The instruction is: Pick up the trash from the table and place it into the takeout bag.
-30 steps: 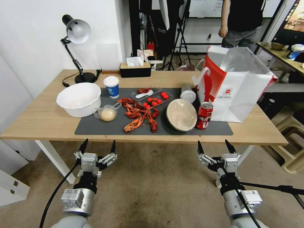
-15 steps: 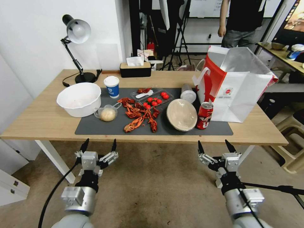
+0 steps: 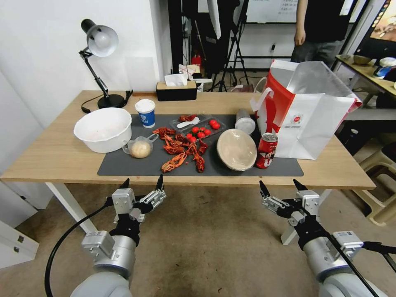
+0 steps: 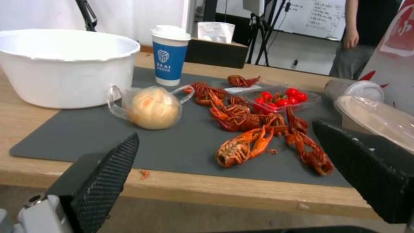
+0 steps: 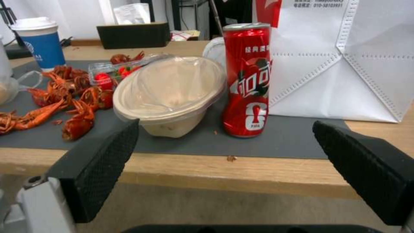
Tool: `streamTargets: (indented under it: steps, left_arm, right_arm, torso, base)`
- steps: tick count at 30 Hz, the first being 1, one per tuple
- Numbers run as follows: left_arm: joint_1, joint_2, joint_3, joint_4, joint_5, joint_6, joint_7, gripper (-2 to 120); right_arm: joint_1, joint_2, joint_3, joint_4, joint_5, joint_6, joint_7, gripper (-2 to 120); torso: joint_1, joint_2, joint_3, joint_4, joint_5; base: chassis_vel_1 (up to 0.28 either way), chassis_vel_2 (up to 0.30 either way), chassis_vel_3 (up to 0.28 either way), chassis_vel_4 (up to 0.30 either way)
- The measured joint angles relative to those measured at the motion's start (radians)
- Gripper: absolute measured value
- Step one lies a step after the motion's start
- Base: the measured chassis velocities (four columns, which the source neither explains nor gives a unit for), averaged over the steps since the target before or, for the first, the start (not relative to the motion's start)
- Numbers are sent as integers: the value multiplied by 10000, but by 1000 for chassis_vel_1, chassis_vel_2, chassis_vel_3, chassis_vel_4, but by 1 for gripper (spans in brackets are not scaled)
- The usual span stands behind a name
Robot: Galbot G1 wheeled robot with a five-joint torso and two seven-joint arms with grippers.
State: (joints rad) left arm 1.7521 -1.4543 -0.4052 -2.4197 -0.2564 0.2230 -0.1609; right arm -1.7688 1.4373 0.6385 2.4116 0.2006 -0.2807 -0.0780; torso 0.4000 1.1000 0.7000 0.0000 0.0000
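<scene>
On the dark mat of the table (image 3: 57, 159) stand a red soda can (image 3: 266, 150) (image 5: 248, 81) and, just left of it, a tilted beige bowl (image 3: 236, 149) (image 5: 170, 94). A clear white-lidded cup (image 3: 245, 122) lies behind the bowl. The blue-and-white cup (image 3: 145, 112) (image 4: 169, 55) is at the mat's back left, and the handled cup with a beige ball (image 3: 139, 147) (image 4: 153, 108) sits nearer the front. The takeout bag (image 3: 307, 111) (image 5: 345, 64) stands open to the right of the can. My left gripper (image 3: 142, 181) (image 4: 226, 152) and right gripper (image 3: 279, 185) (image 5: 226, 142) hover open and empty before the table's front edge.
A large white bowl (image 3: 102, 128) sits at the left. Crayfish shells (image 3: 181, 150) and a clear tray of cherry tomatoes (image 3: 202, 127) cover the mat's middle. A desk lamp (image 3: 101, 62) and a black tissue box (image 3: 176, 90) stand along the back edge. A stool (image 3: 381, 185) is at the right.
My left gripper has moved up and to the right, closer to the table's front edge. The right gripper has risen slightly.
</scene>
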Motion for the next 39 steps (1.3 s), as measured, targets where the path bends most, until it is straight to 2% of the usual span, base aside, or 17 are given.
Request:
streamTargets:
  steps: [24, 29, 35, 39]
  left_arm:
    - [-77, 365, -227, 279, -20, -109, 228, 100]
    - [-192, 538, -232, 450, -116, -225, 263, 100]
    - [-283, 757, -251, 550, -237, -225, 279, 100]
    - [-339, 857, -386, 596, -323, -275, 360, 100]
  right_arm:
    - [434, -207, 28, -377, 85, 186, -70, 100]
    - [1260, -523, 167, -959, 423, 506, -352, 100]
    - [1752, -813, 382, -1370, 108, 799, -796, 100]
    - [2322, -1298, 424, -2172, -152, 1467, -1302, 100]
  torso:
    - [0, 0, 0, 0, 0]
    - [1, 0, 1, 1, 1]
    - [0, 0, 0, 0, 0]
    - [0, 0, 0, 1, 1]
  base:
    - [0, 0, 0, 0]
    - [0, 0, 0, 0]
    - [0, 0, 0, 0]
    - [0, 0, 0, 0]
